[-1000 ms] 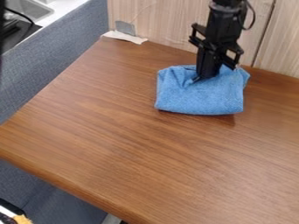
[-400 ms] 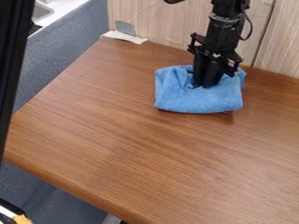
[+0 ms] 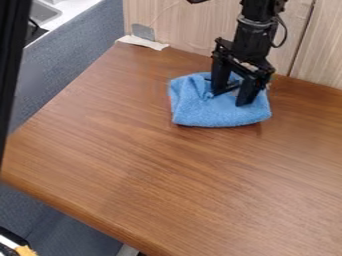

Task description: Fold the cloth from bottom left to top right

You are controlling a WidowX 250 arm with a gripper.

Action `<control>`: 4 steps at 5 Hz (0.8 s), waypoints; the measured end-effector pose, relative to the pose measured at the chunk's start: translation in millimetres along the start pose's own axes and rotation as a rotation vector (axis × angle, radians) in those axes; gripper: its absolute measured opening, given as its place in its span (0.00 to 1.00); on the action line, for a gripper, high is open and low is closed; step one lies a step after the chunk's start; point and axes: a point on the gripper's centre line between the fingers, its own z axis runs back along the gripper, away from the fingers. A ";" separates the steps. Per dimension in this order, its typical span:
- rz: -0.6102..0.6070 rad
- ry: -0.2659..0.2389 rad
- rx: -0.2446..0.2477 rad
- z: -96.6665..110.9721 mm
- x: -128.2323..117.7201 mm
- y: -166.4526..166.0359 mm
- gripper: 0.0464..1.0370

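Touching blue cloth (image 3: 215,114), black claw (image 3: 229,98) (spread apart)

Pale wood-grain panelling (image 3: 200,27) behind—a grey-blue partition (image 3: 63,70) beside the brown table (image 3: 133,165).

Wooden table (image 3: 133,150), grey partition (image 3: 67,65), sink (image 3: 44,13)

Toward the viewer and to the view's left of the blue cloth (image 3: 220,114), a broad passage is offered over the tabletop (image 3: 167,175). Behind the cloth, the way is blocked by the panelled wall (image 3: 200,30); above it, room is taken up by the gripper (image 3: 230,98). Well left of it, the view is crossed by a black bar (image 3: 8,60).
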 end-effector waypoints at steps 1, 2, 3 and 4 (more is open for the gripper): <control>0.009 -0.020 0.003 14.5 -3.6 0.1 0.97; 0.041 -0.055 0.012 32.3 -11.0 4.1 0.96; 0.083 -0.080 -0.006 49.5 -28.0 6.0 0.96; 0.113 -0.127 0.002 66.6 -48.3 11.3 0.96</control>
